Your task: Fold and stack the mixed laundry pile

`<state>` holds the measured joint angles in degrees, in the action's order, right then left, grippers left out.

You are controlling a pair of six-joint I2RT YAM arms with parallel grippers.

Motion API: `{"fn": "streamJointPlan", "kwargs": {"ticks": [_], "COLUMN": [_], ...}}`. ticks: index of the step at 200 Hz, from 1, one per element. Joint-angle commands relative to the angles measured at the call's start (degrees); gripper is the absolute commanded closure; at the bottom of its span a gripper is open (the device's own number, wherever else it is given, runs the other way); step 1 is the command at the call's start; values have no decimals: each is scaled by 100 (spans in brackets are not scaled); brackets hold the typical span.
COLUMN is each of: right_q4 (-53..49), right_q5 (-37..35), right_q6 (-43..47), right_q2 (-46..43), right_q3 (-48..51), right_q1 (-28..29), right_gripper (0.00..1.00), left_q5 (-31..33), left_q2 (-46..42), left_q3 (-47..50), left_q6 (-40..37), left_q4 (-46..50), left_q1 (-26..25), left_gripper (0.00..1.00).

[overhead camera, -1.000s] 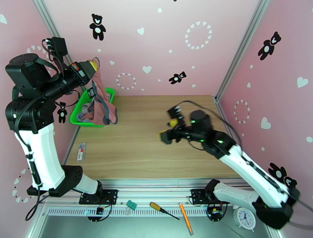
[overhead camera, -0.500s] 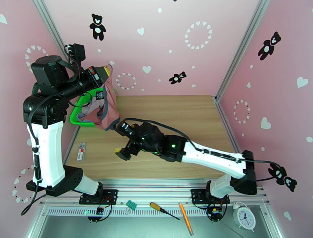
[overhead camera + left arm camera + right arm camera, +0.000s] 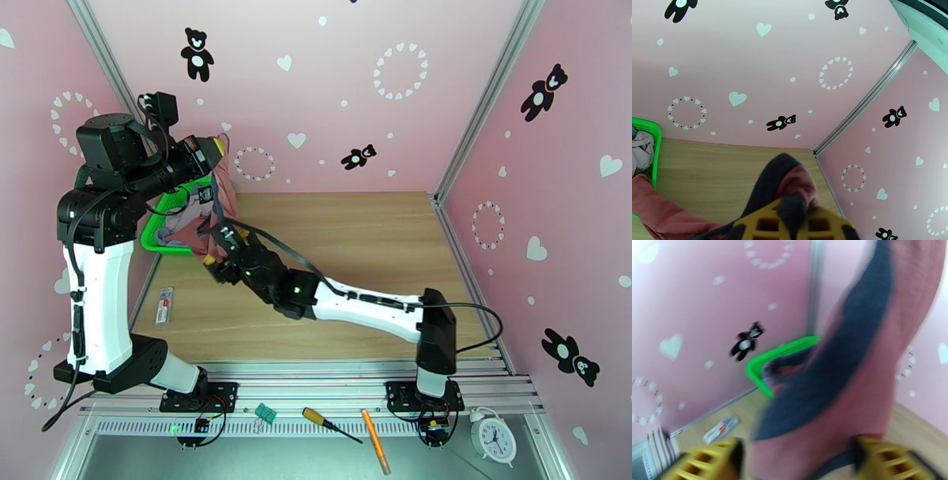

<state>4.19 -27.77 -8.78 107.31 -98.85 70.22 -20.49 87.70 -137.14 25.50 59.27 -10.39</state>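
Note:
The rust-red top with dark trim hangs from my left gripper, which is raised above the green basket's right end. In the left wrist view the yellow fingers are shut on a bunch of the top. My right arm reaches across the table to the top's lower end, where the right gripper stands open. In the right wrist view the blurred red cloth hangs between the spread yellow fingers. A pale grey garment lies in the basket.
The green mesh basket sits at the table's far left corner against the pink wall. A small white and red packet lies on the wood near the left edge. A screwdriver, an orange pen and a clock rest on the front rail.
My right arm swung from the table's right-middle across to the left, up to the hanging top's lower end. My left arm shifted slightly right with the top in its grip.

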Motion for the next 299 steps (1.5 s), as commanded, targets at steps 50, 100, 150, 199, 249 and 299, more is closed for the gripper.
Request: {"fn": "streamJointPlan", "kwargs": {"ticks": [50, 100, 150, 199, 249, 299], "right_q4": [-2798, -3327, -3761, -4393, -4571, -4651], "right_q5": [409, 1105, 1054, 1028, 709, 1066], "right_q6": [169, 174, 461, 532, 846, 800], "right_q2": [-842, -1277, -2083, -2886, -2552, -850], "right_q3": [-2071, -2813, -2930, -2920, -3035, -4077], "right_q1": [-1630, -2952, -3176, -3180, -3198, -3709], "right_gripper": [100, 100, 100, 100, 100, 100], "left_q5": [1710, 1610, 369, -374, 292, 1378], "left_q2": [-9, 188, 165, -394, -689, 290], "left_q3": [-760, -552, -648, -121, 538, 471], "left_q6": [-449, -395, -253, -24, 6, -358], "left_q4": [73, -537, -272, 247, 235, -87], "left_q1": [-55, -59, -58, -52, -52, -53], "left_gripper": [100, 100, 100, 100, 100, 100]}}
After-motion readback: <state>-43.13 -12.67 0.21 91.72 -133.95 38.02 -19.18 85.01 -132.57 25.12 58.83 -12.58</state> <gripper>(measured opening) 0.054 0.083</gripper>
